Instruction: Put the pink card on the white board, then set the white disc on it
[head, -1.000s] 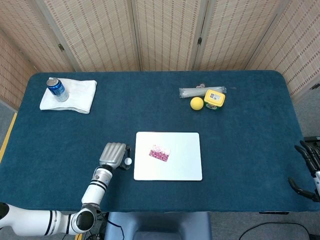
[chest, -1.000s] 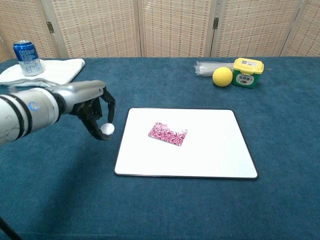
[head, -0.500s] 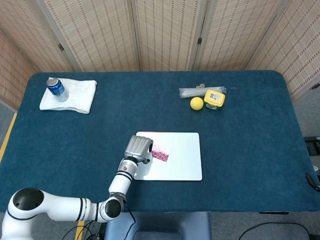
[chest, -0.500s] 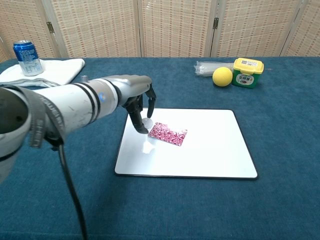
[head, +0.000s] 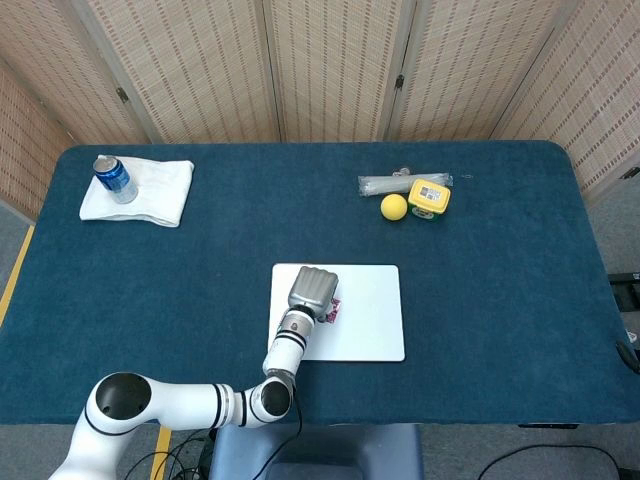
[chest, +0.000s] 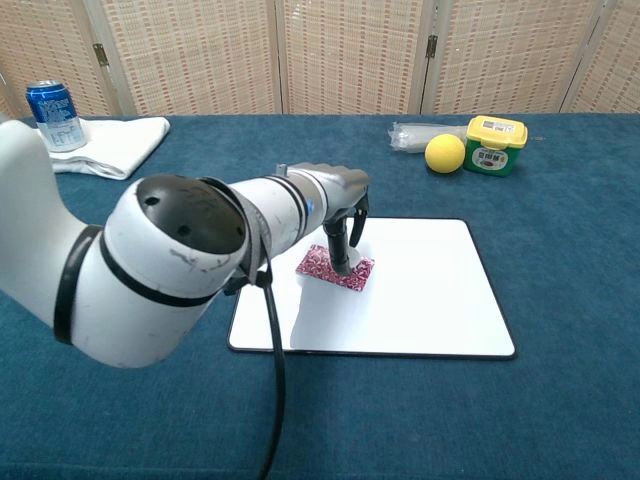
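One small rectangular pink card (chest: 336, 269) with a busy magenta-and-white pattern lies flat on the white rounded-corner board (chest: 430, 290), left of the board's middle, near the centre of both frames. The left hand (chest: 341, 222) stands directly over it — fingers (chest: 340, 250) pointing down, their tips at the card's top face. The white disc can be made out between those fingers, but whether the hand grips it or has let go cannot be told. From the head view the hand (head: 312, 290) covers most of the card (head: 333, 307), leaving only a pink sliver at its right edge. The board rests on the dark blue tabletop (chest: 560, 250). The right hand shows only at the far right edge of the head view.
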